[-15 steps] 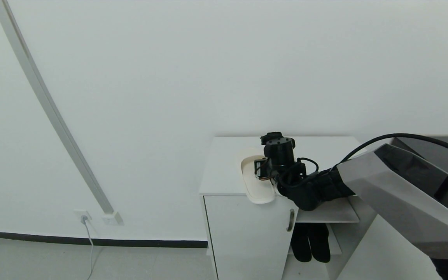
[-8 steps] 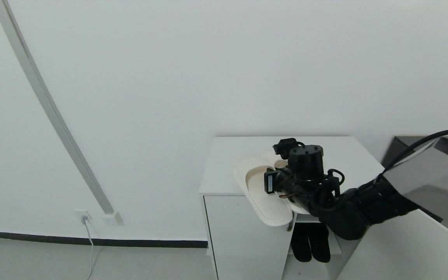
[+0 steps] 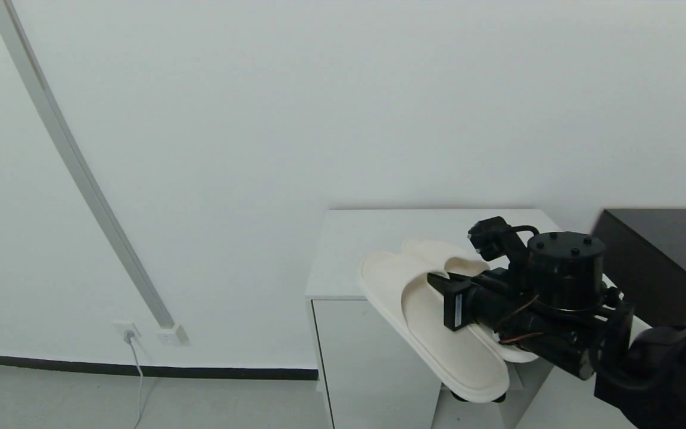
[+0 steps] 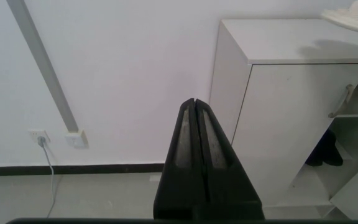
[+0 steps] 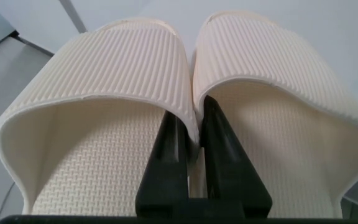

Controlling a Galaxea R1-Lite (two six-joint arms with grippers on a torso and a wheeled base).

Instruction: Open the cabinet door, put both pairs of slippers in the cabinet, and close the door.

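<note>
A pair of cream slippers (image 3: pixel 438 333) hangs tilted in the air in front of the white cabinet (image 3: pixel 367 250), past its front edge. My right gripper (image 3: pixel 441 281) is shut on them. In the right wrist view its fingers (image 5: pixel 193 115) pinch the two inner strap edges of the cream slippers (image 5: pixel 104 81) together. A black pair of slippers (image 4: pixel 325 152) stands on a low shelf in the cabinet's open right half. The left door with its handle (image 4: pixel 340 102) is closed. My left gripper (image 4: pixel 194 102) is shut on nothing, low and to the left of the cabinet (image 4: pixel 291 40).
A dark block (image 3: pixel 652 256) stands right of the cabinet. A grey trunking strip (image 3: pixel 69 155) runs down the wall to a socket with a cable (image 3: pixel 125 330). There is bare floor left of the cabinet.
My right gripper has lifted the cream slippers off the cabinet top and drawn them forward and to the right, out past the front edge. The black pair is now mostly hidden behind them.
</note>
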